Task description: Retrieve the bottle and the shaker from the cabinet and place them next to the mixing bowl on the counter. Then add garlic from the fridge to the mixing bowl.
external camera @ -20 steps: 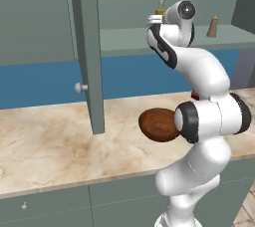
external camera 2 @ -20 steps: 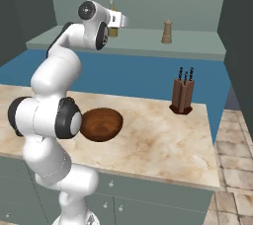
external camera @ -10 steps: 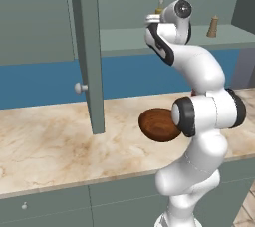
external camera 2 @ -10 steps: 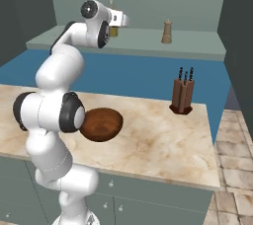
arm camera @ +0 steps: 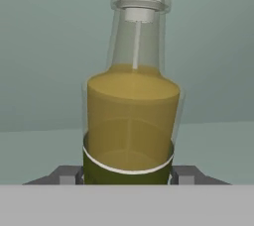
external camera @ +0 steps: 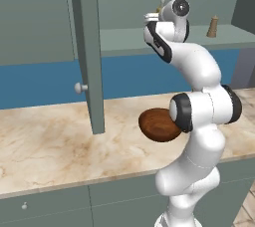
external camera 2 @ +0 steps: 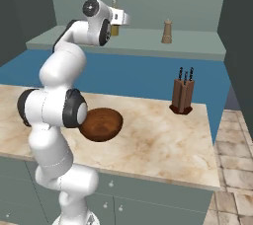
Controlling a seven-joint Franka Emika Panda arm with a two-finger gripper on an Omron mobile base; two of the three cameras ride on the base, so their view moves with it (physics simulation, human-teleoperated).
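One bottle (external camera: 160,3) stands upright on the open cabinet (external camera: 124,38) shelf in the left base view, its white cap pointing up, mostly hidden behind the gripper (external camera: 152,19); the shaker (external camera: 213,26) stands well apart to its right.

From the right base view, the mixing bowl (external camera 2: 101,124) sits on the counter (external camera 2: 158,140) below.

In the hand view, both fingers (arm camera: 184,174) touch the bottle's green label band, jaws closed on it.

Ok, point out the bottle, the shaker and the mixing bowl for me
bottle (arm camera: 130,121): hand view, on its amber-filled body.
shaker (external camera 2: 167,32): right base view, on its tan middle.
mixing bowl (external camera 2: 101,125): right base view, on its brown inside wall.
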